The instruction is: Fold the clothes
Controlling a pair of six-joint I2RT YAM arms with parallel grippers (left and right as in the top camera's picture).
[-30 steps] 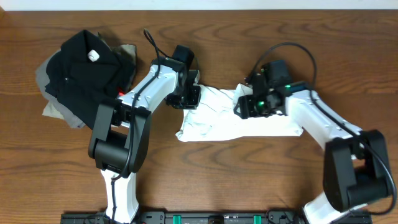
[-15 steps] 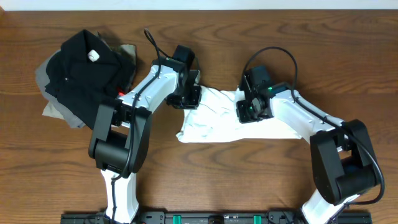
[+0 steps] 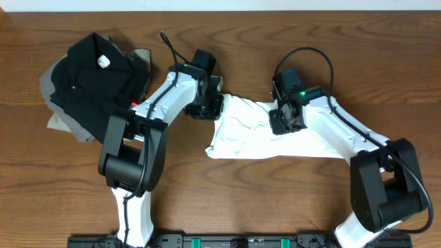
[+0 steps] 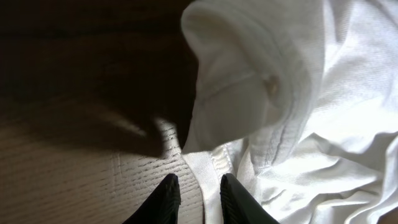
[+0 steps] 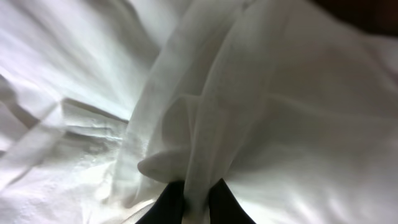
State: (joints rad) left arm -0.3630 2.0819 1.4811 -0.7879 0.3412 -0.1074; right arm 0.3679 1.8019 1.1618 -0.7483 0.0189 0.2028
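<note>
We see the left gripper (image 4: 198,182) part open at a hem of the white T-shirt (image 3: 251,138), the right gripper (image 5: 196,186) clamped on a bunched fold.

Overhead sharp, evenly lit; wrist views soft, T-shirt (image 5: 280,124) bright, table (image 4: 74,37) shadowed.

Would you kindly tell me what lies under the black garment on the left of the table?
Grey, cream and red cloth pokes out beneath the black garment; the rest of it, and anything else below, is covered.
</note>
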